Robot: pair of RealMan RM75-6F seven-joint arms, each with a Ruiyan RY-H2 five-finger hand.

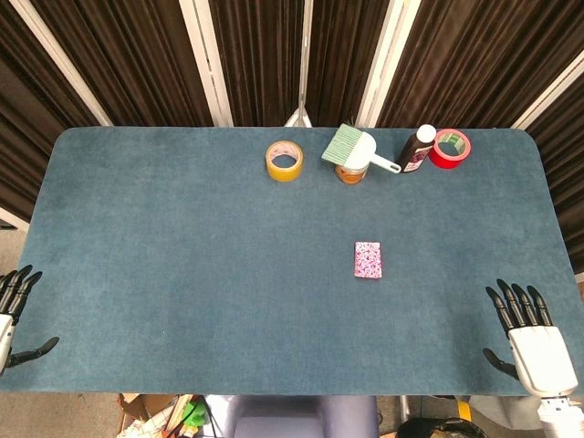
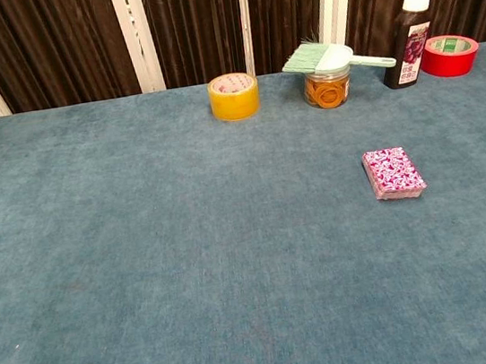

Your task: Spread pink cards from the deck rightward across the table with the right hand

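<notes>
A squared-up deck of pink patterned cards (image 1: 368, 260) lies flat on the blue table, right of centre; the chest view shows the deck (image 2: 393, 173) as one neat stack. My right hand (image 1: 530, 341) hovers at the table's near right corner, fingers spread and empty, well to the right of and nearer than the deck. At the near left edge my left hand (image 1: 13, 317) also hovers with fingers apart, holding nothing. Neither hand appears in the chest view.
Along the far edge stand a yellow tape roll (image 1: 285, 161), a jar (image 1: 351, 172) with a green brush (image 1: 354, 148) laid on top, a dark bottle (image 1: 418, 149) and a red tape roll (image 1: 450, 148). Blue felt table (image 1: 182, 274) spans both views.
</notes>
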